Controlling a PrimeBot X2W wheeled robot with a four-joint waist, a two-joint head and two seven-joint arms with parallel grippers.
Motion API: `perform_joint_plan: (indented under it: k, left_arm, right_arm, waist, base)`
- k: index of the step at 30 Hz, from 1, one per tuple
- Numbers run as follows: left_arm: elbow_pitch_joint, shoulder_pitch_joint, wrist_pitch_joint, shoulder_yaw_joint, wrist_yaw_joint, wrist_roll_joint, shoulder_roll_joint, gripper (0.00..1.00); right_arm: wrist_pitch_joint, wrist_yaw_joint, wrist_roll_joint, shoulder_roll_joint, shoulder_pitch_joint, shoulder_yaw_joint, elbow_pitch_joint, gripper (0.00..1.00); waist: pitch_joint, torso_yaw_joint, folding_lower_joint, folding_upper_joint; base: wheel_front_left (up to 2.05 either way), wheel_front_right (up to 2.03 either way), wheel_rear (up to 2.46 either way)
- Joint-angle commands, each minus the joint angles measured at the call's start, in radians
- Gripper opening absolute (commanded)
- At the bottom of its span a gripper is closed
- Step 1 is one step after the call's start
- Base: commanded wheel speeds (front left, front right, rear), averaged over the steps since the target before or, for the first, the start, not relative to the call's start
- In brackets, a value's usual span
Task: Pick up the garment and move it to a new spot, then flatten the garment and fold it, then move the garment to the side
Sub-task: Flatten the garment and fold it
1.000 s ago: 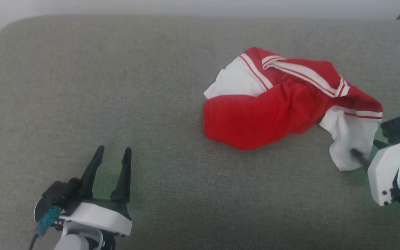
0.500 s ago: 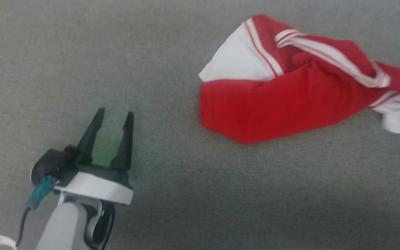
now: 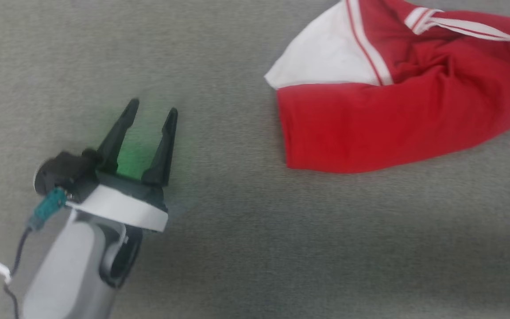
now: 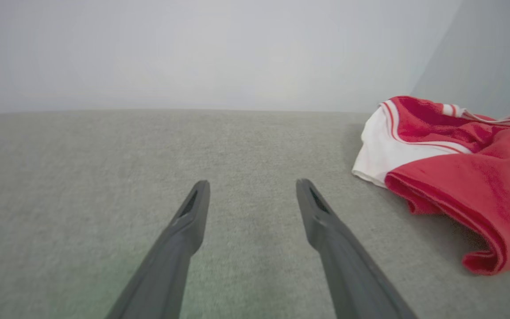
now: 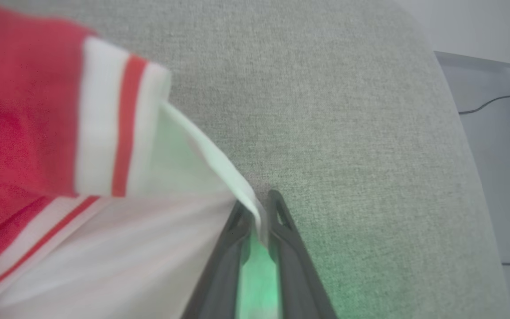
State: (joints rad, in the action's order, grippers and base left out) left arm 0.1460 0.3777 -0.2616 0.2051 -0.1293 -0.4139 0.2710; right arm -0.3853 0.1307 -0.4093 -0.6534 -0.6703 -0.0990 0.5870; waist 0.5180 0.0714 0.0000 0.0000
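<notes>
The garment (image 3: 392,110), a red jersey with white sleeve parts and white stripe trim, lies bunched on the grey cushion at the upper right of the head view, running off the right edge. Its lettering is hidden. My left gripper (image 3: 151,108) stands open at the lower left, well apart from the garment, with nothing between its fingers. In the left wrist view the garment (image 4: 467,177) sits to the right of the left gripper (image 4: 250,186). In the right wrist view my right gripper (image 5: 259,201) is shut on a white sleeve edge of the garment (image 5: 60,177), which is pulled taut.
The grey fabric cushion (image 3: 237,243) spreads under everything. Its rounded edge (image 5: 454,115) shows in the right wrist view, with pale floor and dark cables (image 5: 494,104) beyond it. A pale wall (image 4: 193,53) rises behind the cushion.
The head camera has dipped and moved in, so the right arm has left the picture. The garment is stretched out toward the right. The left gripper stays open.
</notes>
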Motion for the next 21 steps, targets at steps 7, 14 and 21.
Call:
perform_joint_plan:
  k: [7,14,21]
  left_arm:
    - [0.04,0.193,-0.002,0.175,-0.002,-0.052,0.196,1.0]
    - [0.058,0.391,0.151,0.347,-0.002,-0.216,0.342,1.0]
    - [0.133,0.585,0.53,0.546,-0.002,-0.502,0.425,1.0]
  right_arm:
    - [0.263,-0.001,-0.007,0.061,0.05,0.066,-0.041,1.0]
    - [0.426,0.0,-0.05,0.13,0.134,0.102,-0.168,1.0]
    - [0.516,0.0,-0.071,0.242,0.243,0.118,-0.331,1.0]
  waist:
    - [-0.05,-0.11,0.0,0.0]
    - [-0.078,-0.214,0.0,0.0]
    - [-0.081,-0.321,0.0,0.0]
  base:
    - [0.0,0.0,0.0]
    - [0.0,0.0,0.0]
    - [0.0,0.0,0.0]
